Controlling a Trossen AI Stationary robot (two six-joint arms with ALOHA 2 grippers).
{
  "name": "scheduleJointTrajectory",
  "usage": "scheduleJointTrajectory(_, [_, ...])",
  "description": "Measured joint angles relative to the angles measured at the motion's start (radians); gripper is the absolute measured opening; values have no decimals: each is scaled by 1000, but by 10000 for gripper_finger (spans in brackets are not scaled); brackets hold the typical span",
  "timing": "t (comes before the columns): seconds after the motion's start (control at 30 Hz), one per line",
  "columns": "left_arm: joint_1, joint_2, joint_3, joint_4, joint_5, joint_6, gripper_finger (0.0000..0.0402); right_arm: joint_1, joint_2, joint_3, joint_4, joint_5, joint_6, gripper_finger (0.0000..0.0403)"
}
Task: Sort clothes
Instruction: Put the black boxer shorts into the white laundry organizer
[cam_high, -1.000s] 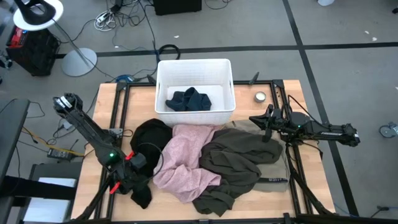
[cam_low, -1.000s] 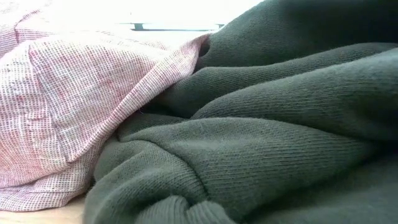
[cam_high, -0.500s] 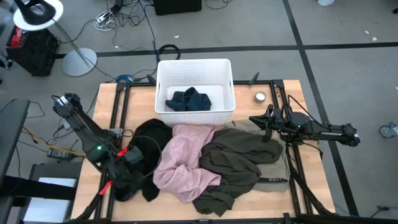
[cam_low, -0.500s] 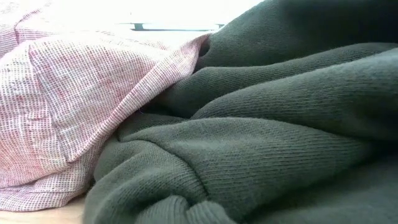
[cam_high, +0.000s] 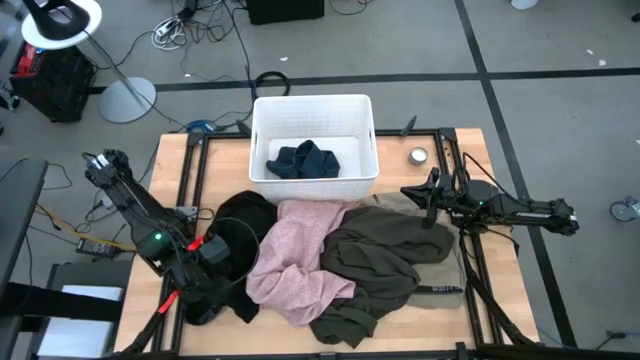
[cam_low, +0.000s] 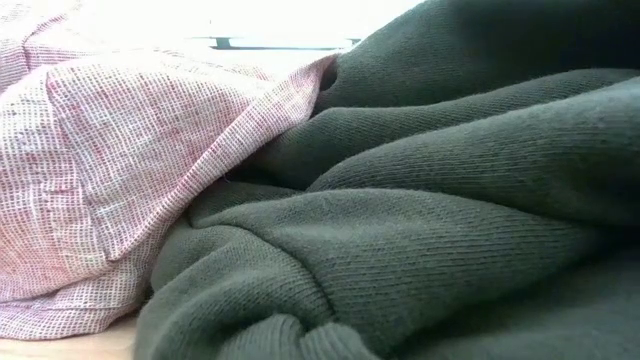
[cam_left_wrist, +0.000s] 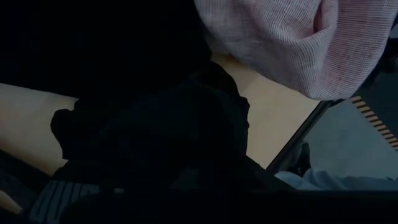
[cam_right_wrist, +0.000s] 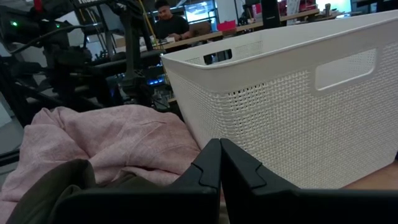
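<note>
A black garment (cam_high: 243, 214) lies at the table's left, and its near part (cam_high: 215, 300) is bunched around my left gripper (cam_high: 213, 252). A pale pink garment (cam_high: 300, 262) lies in the middle and an olive-brown one (cam_high: 385, 258) to its right, partly under it. A light grey-beige edge (cam_high: 452, 290) shows under the olive one. A dark teal-blue garment (cam_high: 303, 160) lies in the white bin (cam_high: 262, 120). My right gripper (cam_high: 418, 194) is shut and empty, at the olive garment's far right edge. My left gripper is shut on the black garment's near part (cam_left_wrist: 155, 124). The dark cloth hides the fingers, so I cannot tell the hold or the layers. The cloth bunches in front of the gripper, and its lower end (cam_high: 228, 310) lies on the table.
The bin also shows in the right wrist view (cam_right_wrist: 298, 81), close before my right gripper (cam_right_wrist: 219, 162). A small round metal thing (cam_high: 418, 155) lies right of the bin. Bare table (cam_high: 170, 170) lies at the far left. A person (cam_right_wrist: 166, 22) sits beyond the table.
My left gripper has gone up with the black garment. The garment's near part has been lifted up. The far part has stayed where it was.
</note>
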Motion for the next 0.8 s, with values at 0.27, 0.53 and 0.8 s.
scheduleJointTrajectory(0.27, [1,0,0,25,1,0,2,0,0,0,0,0,0,7])
scheduleJointTrajectory(0.53, [1,0,0,28,23,-2,2,0,0,0,0,0,0,7])
scheduleJointTrajectory(0.8, [3,0,116,-67,-30,6,2,0,0,0,0,0,0,7])
